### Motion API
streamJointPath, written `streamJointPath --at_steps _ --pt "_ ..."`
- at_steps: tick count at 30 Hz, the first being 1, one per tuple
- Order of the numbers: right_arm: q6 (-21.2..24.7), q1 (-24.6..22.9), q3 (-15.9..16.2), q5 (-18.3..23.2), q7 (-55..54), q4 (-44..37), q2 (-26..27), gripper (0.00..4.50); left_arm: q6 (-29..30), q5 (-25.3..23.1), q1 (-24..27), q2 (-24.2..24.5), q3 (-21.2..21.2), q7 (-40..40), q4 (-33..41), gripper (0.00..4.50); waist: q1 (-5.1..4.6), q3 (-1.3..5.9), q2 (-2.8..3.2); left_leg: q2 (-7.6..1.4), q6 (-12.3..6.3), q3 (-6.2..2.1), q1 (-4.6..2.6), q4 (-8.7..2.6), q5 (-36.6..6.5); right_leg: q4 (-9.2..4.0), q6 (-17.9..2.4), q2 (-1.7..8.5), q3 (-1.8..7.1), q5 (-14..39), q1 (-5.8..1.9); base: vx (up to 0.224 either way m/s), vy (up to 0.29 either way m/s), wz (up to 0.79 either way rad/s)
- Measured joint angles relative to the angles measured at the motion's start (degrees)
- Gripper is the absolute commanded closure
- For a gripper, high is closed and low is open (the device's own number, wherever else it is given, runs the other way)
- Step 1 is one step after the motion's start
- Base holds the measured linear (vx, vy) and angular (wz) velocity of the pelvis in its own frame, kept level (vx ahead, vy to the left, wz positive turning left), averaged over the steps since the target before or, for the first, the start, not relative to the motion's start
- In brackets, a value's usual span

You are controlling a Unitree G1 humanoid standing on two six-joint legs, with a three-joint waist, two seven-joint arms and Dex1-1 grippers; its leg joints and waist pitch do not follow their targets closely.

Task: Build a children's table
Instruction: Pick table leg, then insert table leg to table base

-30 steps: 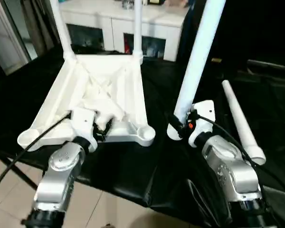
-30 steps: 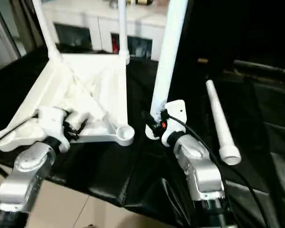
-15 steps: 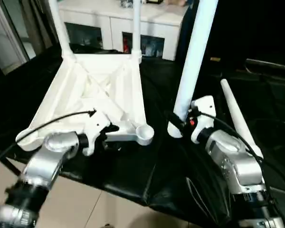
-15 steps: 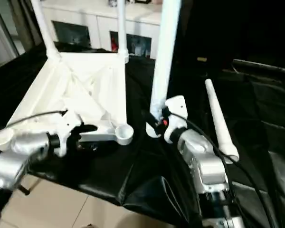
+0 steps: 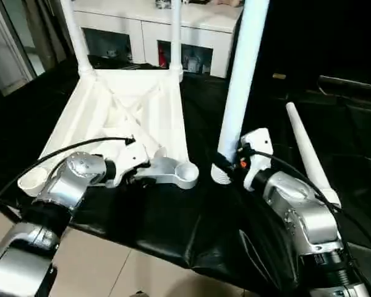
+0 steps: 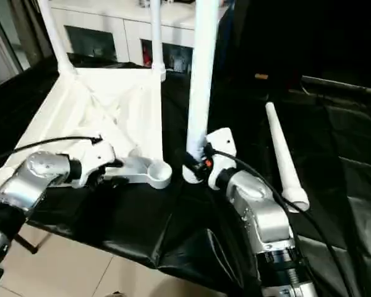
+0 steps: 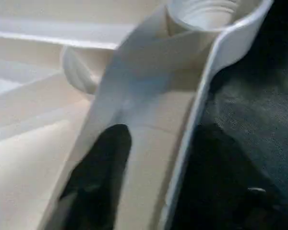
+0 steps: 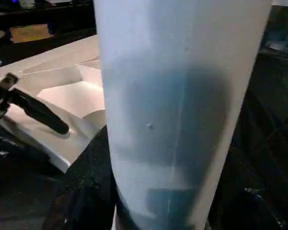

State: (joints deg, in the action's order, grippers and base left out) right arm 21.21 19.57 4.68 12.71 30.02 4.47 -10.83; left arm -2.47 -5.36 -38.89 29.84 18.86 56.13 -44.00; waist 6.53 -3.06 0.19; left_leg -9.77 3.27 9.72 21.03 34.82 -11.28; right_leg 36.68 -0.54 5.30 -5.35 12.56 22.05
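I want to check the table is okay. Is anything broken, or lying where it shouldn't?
Nothing looks broken. The tabletop lies upside down with two legs fitted at its far corners. The near corner socket stands empty. One loose leg lies on the black cloth; the right gripper holds another leg upright.
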Motion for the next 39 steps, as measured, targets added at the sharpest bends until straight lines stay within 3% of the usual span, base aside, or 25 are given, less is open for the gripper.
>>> streamJointPath --at_steps 1,5,6,9,12,16,29,39 --pt "-0.24 0.0 0.22 -0.01 0.15 0.0 0.0 2.57 -0.29 -0.07 0.0 -0.01 0.0 0.08 -0.57 2.54 0.01 0.0 0.01 -0.01 0.05 0.0 -0.01 -0.03 0.03 0.01 -0.01 0.0 -0.01 -0.01 0.0 0.0 0.0 0.0" --pt "-0.5 0.0 0.25 -0.03 0.28 0.0 -0.01 2.57 -0.26 0.02 -0.03 0.0 0.0 1.55 -1.75 2.63 0.02 -0.01 0.01 -0.01 0.08 0.0 -0.04 -0.12 0.05 -0.01 -0.03 -0.01 -0.03 -0.02 0.01 0.0 0.0 0.0" --pt "-0.56 0.0 0.25 -0.04 0.29 0.0 -0.02 2.57 -0.09 0.29 -0.03 0.0 -0.01 2.66 -1.99 2.98 0.04 -0.01 0.01 -0.02 0.1 0.0 -0.04 -0.15 0.06 -0.02 -0.03 -0.01 -0.04 -0.02 0.01 0.0 0.0 0.0" --pt "-0.75 0.0 0.3 -0.08 0.43 0.01 -0.04 2.57 0.84 1.26 -0.24 0.11 -0.39 5.15 -2.03 3.04 0.06 -0.01 0.02 -0.02 0.1 0.01 -0.03 -0.19 0.06 -0.08 -0.07 -0.01 -0.04 0.0 0.02 0.0 0.0 0.0" --pt "-0.93 -0.01 0.34 -0.08 0.52 0.01 -0.12 2.57 1.01 1.29 -0.84 0.08 -0.39 7.57 -2.82 3.48 0.06 -0.01 0.03 -0.02 0.1 0.04 -0.01 -0.25 0.06 -0.2 -0.08 -0.02 -0.04 0.01 0.01 0.0 0.0 0.0" --pt "-1.38 -0.05 0.37 -0.08 0.68 0.01 -0.35 2.57 2.68 1.6 -1.42 0.36 -0.41 10.47 -2.9 3.66 -0.07 -0.01 0.03 -0.02 0.08 0.12 -0.01 -0.35 0.05 -0.4 -0.1 -0.02 -0.04 0.02 0.01 0.0 0.0 0.0" --pt "-1.3 -0.62 0.85 0.82 4.22 -0.09 -2.15 2.57 17.49 7.03 6.66 0.33 -1.4 16.54 15.03 4.49 -0.17 -0.03 0.09 -0.1 0.0 0.22 -0.06 -0.46 0.01 -0.46 -0.2 -0.06 -0.06 0.08 0.02 0.0 0.0 0.0" --pt "5.59 1.34 -2.01 9.71 9.09 -0.34 -1.29 2.58 18.54 6.28 8.73 -2.37 -1.58 10.66 19.18 4.5 -0.29 0.07 0.38 -0.1 0.03 0.24 -0.08 -0.45 0.04 -0.42 -0.23 -0.07 -0.04 0.06 0.01 0.0 0.0 0.0"
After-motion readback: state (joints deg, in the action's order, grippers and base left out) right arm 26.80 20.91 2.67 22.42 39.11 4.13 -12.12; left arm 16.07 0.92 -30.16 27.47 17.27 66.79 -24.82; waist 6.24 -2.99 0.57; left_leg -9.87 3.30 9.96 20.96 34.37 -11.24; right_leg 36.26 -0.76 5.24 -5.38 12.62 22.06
